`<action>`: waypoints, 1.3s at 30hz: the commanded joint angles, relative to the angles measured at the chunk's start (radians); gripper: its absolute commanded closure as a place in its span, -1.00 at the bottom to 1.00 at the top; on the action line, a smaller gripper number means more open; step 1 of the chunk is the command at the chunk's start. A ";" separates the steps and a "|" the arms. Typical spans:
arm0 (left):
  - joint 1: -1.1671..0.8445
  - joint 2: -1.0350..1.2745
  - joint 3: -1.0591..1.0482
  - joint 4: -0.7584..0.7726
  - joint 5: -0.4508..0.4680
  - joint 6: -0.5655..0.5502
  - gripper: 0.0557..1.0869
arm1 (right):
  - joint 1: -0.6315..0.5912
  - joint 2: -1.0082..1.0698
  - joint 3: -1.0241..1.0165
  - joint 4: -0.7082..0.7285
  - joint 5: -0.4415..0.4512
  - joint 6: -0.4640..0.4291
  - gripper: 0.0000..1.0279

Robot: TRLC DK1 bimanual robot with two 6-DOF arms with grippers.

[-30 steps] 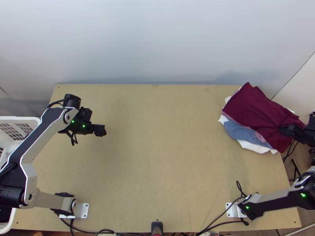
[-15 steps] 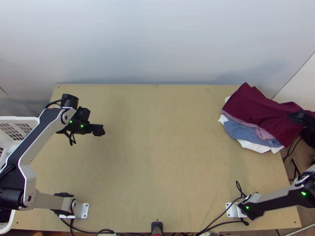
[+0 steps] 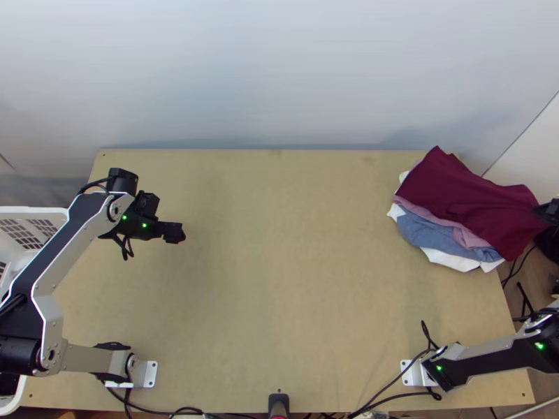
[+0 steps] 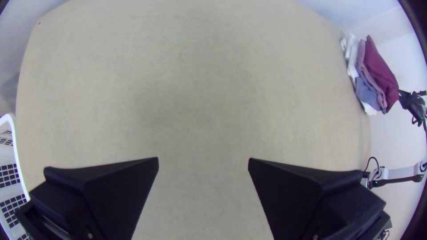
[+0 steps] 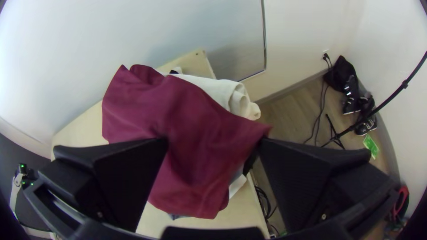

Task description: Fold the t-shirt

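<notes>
The maroon t-shirt (image 3: 465,195) lies folded, somewhat wrinkled, on a pile of clothes at the table's far right corner; its right end hangs beyond the table edge. My right gripper (image 3: 550,211) is at that end, by the picture's right edge. In the right wrist view the fingers of my right gripper (image 5: 213,141) stand wide apart, with the maroon cloth (image 5: 191,115) beyond them. My left gripper (image 3: 175,232) is over the table's left part; in the left wrist view my left gripper (image 4: 203,161) is open above bare wood.
Under the maroon shirt lie blue (image 3: 433,234), pink and white (image 3: 451,260) garments. A white basket (image 3: 35,213) stands off the table's left side. Cables run along the near edge, and a thin black stand (image 5: 340,134) is on the floor to the right.
My right gripper has moved right, out past the table's edge. The maroon shirt's right end has shifted right, uncovering more pink and blue cloth. My left gripper has moved slightly left.
</notes>
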 commanded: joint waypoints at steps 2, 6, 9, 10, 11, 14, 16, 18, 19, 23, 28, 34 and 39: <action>0.005 -0.013 -0.001 -0.001 -0.002 0.000 -0.90 | -0.056 0.010 -0.001 0.068 0.041 0.021 -0.91; 0.000 -0.033 -0.001 -0.001 -0.002 -0.002 -0.90 | -0.064 -0.003 0.007 0.071 0.051 0.021 -0.91; -0.001 -0.057 -0.001 0.005 -0.002 -0.005 -0.90 | -0.061 -0.048 -0.007 0.071 0.051 0.021 -0.91; 0.000 -0.067 -0.001 0.010 -0.002 -0.006 -0.90 | -0.059 -0.065 -0.015 0.071 0.051 0.022 -0.91; 0.005 -0.080 -0.001 0.019 -0.002 -0.009 -0.90 | -0.058 -0.086 -0.024 0.071 0.051 0.021 -0.91; 0.020 -0.143 -0.001 0.063 -0.011 -0.028 -0.90 | -0.055 -0.158 -0.049 0.075 0.051 0.021 -0.91; 0.034 -0.200 0.000 0.102 -0.020 -0.034 -0.90 | -0.050 -0.227 -0.075 0.105 0.052 0.019 -0.91; 0.040 -0.252 0.000 0.135 -0.026 -0.034 -0.90 | -0.041 -0.299 -0.113 0.151 0.060 0.018 -0.91; 0.045 -0.271 -0.003 0.149 -0.033 -0.032 -0.90 | -0.040 -0.335 -0.136 0.177 0.064 0.019 -0.91; 0.094 -0.355 -0.026 0.206 -0.037 -0.034 -0.90 | 0.019 -0.485 -0.253 0.256 0.066 0.067 -0.91; 0.183 -0.539 -0.167 0.347 -0.039 -0.029 -0.90 | 0.178 -0.675 -0.418 0.312 0.115 0.148 -0.91; 0.257 -0.769 -0.357 0.458 -0.039 -0.026 -0.90 | 0.450 -0.953 -0.639 0.492 0.380 0.249 -0.91; 0.252 -1.008 -0.581 0.683 -0.036 -0.031 -0.90 | 0.548 -1.126 -0.840 0.693 0.480 0.294 -0.91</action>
